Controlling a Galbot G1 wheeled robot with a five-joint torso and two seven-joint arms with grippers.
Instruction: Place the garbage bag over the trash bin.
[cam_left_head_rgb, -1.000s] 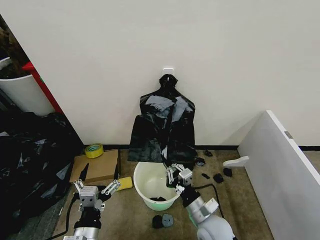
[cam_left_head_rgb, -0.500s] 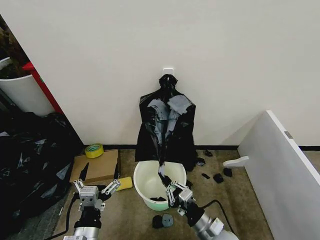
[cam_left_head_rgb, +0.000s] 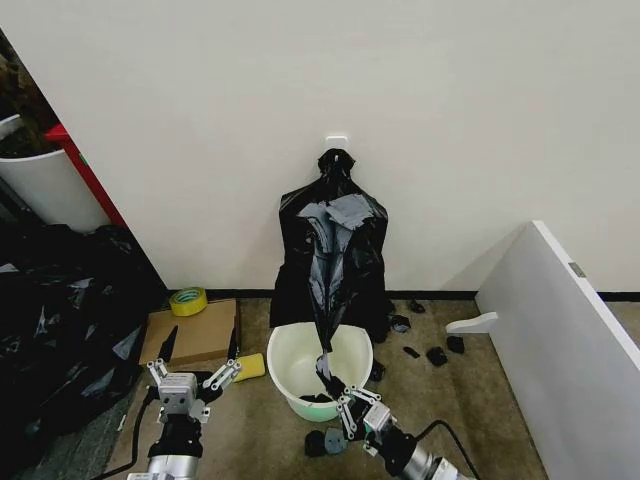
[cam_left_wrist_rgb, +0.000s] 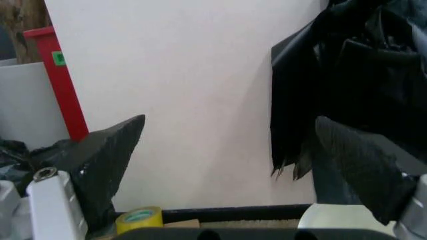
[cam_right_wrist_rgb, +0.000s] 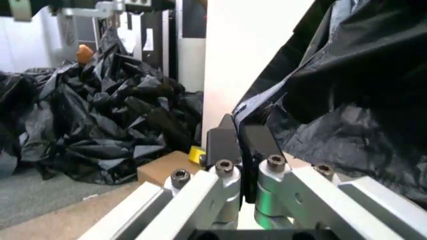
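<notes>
Head view, right gripper (cam_left_head_rgb: 352, 407): low in front of the robot, just at the near rim of the trash bin (cam_left_head_rgb: 290, 358); fingers pressed together on a pulled-out strand of the garbage bag (cam_left_head_rgb: 326, 300).
Right wrist view, same gripper (cam_right_wrist_rgb: 239, 145): black pads closed flat on a thin fold of glossy film.
Garbage bag, from the gripper: runs up and away from the pinch, taut, toward the bunch of black bags (cam_left_head_rgb: 335, 230) hung on the wall beyond the bin.
Reason for hold: probably to draw one bag free of the bunch and bring it down to the bin mouth.
Trash bin: directly beyond the right gripper, mouth open, not yet covered.
Left gripper (cam_left_head_rgb: 192, 378): beside the bin, well apart from the bag, fingers spread, holding nothing.
Tape roll (cam_left_head_rgb: 188, 301): beyond the left gripper, by the wall.
</notes>
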